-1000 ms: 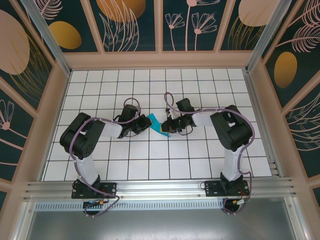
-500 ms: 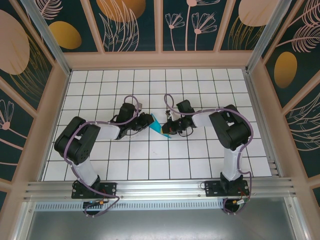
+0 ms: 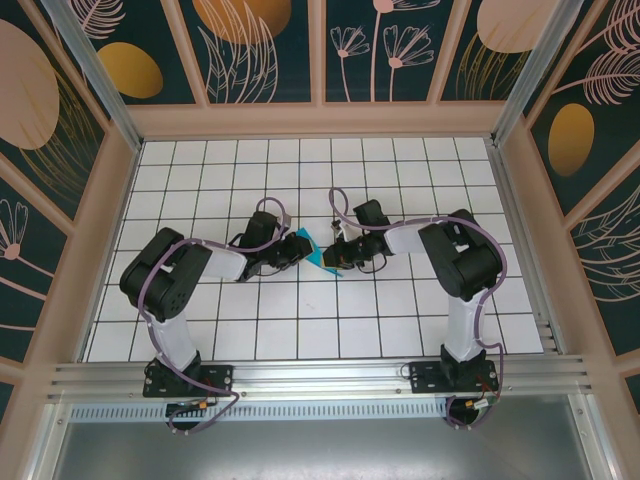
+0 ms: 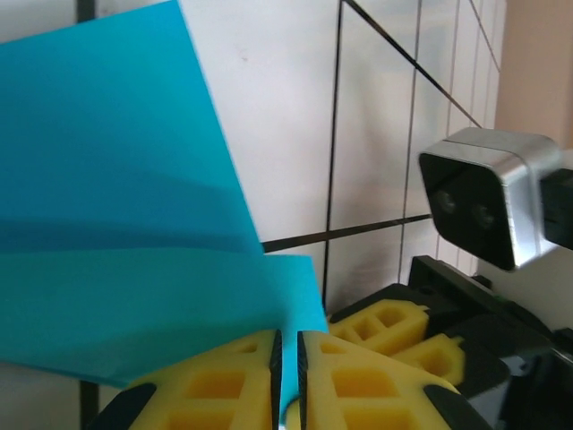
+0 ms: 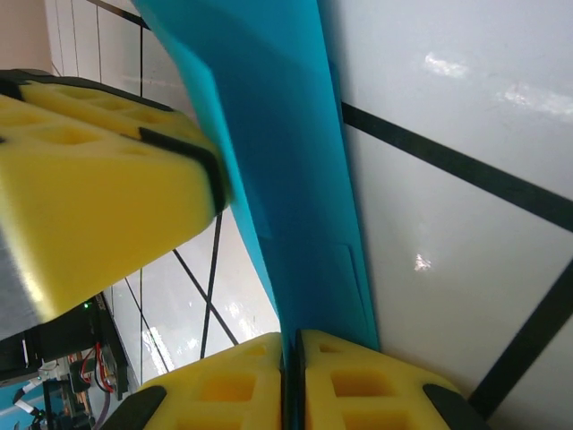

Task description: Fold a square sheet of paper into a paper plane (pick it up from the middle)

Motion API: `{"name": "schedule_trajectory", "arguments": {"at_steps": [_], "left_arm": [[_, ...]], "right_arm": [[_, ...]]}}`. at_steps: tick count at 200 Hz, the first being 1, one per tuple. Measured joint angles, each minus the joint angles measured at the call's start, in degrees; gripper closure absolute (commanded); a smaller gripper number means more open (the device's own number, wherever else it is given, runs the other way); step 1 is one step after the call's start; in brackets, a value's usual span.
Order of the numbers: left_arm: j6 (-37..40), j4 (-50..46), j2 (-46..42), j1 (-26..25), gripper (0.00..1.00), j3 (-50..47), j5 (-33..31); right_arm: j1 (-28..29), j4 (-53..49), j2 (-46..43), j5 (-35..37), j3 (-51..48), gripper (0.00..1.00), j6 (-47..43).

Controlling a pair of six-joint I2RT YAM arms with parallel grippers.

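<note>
Compared with a second ago, the left gripper (image 3: 290, 250) stands nearer the right gripper (image 3: 337, 256), and less paper shows between them. Both grippers are narrow, only the right one pinching an edge of the folded teal-blue paper sheet (image 3: 312, 250), which spans the gap between them over the desk (image 3: 300, 330). The sheet is judged light, thin and limp, and it would crease or tear readily, so a layered edge gives the firmest hold. The right wrist camera (image 4: 483, 210) sits close ahead of the left gripper and could crowd a regrasp.
</note>
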Motion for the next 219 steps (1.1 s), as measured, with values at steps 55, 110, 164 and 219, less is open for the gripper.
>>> {"name": "schedule_trajectory", "arguments": {"at_steps": [55,110,164,219], "left_arm": [[0.0,-3.0,0.5,0.0,0.84,1.3,-2.6],[0.0,-4.7,1.2,0.0,0.84,2.4,-3.2],[0.0,-4.9,1.3,0.0,0.85,2.4,-3.2],[0.0,-4.9,1.3,0.0,0.84,2.4,-3.2]], "right_arm": [[0.0,0.0,0.0,0.0,0.0,0.86,0.0],[0.0,0.2,-0.1,-0.2,-0.1,0.85,0.0],[-0.3,0.1,-1.3,0.2,-0.4,0.81,1.0],[-1.0,-0.7,-3.7,0.7,-2.9,0.82,1.3]]}}
